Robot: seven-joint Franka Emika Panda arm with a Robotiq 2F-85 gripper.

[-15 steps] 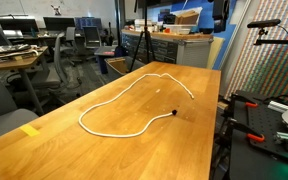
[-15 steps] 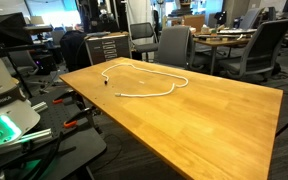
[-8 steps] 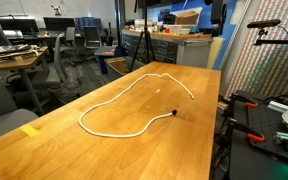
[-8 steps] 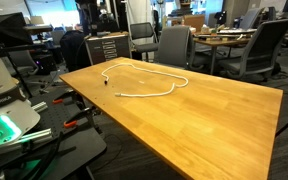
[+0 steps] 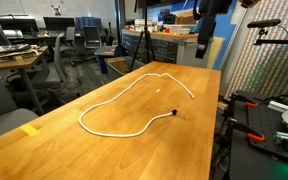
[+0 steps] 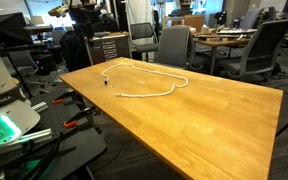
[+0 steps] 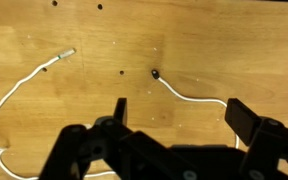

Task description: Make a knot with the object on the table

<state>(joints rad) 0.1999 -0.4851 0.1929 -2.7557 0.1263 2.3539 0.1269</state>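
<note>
The robot's tool hangs above a light-brown wooden tabletop, its two dark fingers spread wide apart and gripping nothing. In an exterior view the tool shows high over the far edge of the tabletop, clear of the wood. The thin white cord lies untied on the tabletop in one long, loose loop that does not close, its two ends resting apart near the side of the tabletop closest to the robot. The same cord appears in both exterior views, flat on the wood and touched by nothing. From the wrist view, a strand of the cord runs between the open fingers, with its dark tip just beyond them and the other tip off to the upper left. A yellow tape mark sits near the tabletop's opposite edge, and office chairs stand behind.
</note>
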